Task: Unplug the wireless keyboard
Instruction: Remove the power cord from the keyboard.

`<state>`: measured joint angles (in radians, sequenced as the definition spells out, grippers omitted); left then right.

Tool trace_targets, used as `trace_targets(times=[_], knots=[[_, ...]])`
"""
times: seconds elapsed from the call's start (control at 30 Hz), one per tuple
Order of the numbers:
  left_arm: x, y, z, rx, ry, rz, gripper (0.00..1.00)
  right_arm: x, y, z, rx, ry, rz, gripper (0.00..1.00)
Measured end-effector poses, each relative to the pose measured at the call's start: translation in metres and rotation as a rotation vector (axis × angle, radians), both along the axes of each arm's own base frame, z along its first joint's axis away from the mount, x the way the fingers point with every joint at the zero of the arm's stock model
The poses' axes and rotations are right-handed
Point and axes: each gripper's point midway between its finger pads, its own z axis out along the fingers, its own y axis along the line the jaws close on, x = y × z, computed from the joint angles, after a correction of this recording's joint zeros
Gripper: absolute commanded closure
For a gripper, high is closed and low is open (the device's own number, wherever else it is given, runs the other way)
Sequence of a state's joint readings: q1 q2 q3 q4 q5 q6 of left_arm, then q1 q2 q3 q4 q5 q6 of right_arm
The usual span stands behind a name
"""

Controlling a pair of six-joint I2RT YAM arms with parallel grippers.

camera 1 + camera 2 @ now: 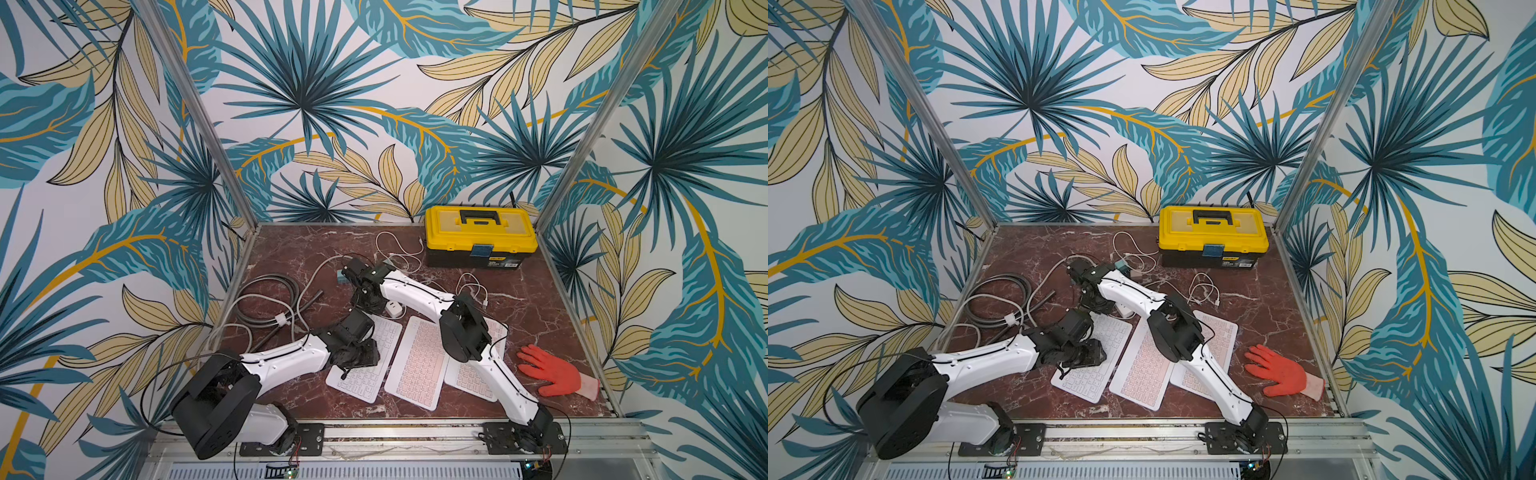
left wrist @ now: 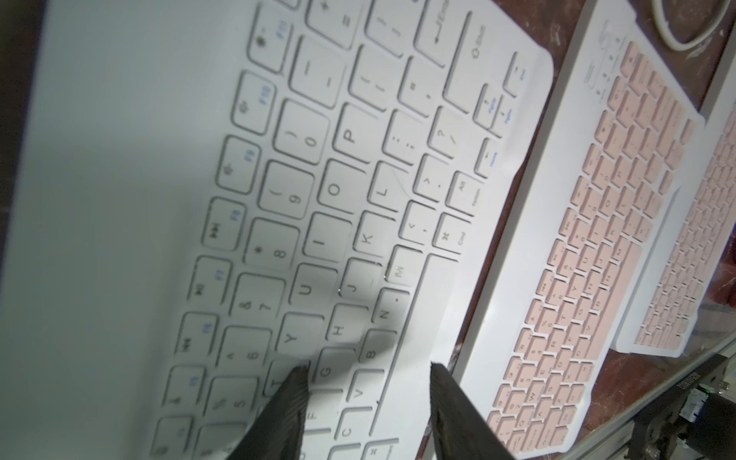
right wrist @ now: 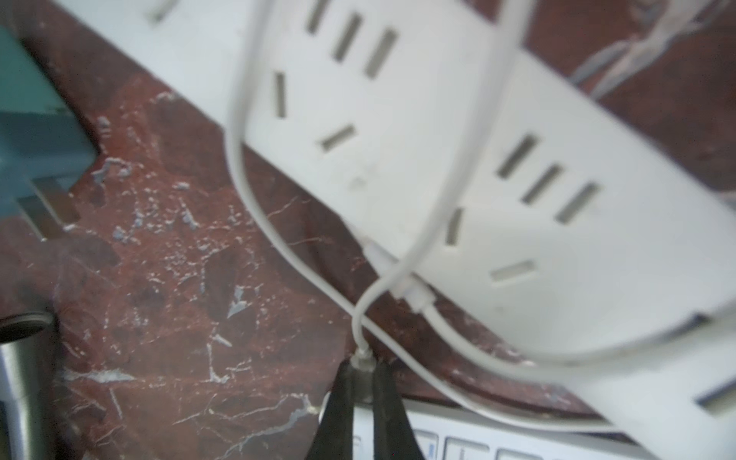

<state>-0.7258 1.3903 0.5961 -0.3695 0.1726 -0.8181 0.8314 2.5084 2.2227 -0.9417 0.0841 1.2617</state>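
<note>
Your right gripper pinches the small, stiff plug at the far edge of the white keyboard. It looks light and likely to slide; your left gripper, half open, stands over its keys.

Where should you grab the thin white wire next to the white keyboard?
By its small stiff plug at the edge of the white keyboard, from above, pinching its sides; the thin white wire itself is floppy. The right gripper pinches there.

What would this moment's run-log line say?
left gripper: open over white-keyed flat keyboard | right gripper: shut on thin white cable's plug | plug seated or free: cannot tell
</note>
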Motion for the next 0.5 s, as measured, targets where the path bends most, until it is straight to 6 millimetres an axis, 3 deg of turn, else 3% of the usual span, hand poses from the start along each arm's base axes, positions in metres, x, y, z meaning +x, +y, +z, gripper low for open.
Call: trace_targets(times=[0.27, 0.5], knots=[[-0.005, -0.005, 0.0, -0.046, -0.008, -0.002, 0.51, -0.002, -0.03, 0.0, 0.045, 0.068, -0.153, 0.97], [-0.007, -0.014, 0.0, -0.103, -0.003, -0.018, 0.52, 0.0, -0.029, 0.002, 0.011, 0.051, -0.034, 0.97]])
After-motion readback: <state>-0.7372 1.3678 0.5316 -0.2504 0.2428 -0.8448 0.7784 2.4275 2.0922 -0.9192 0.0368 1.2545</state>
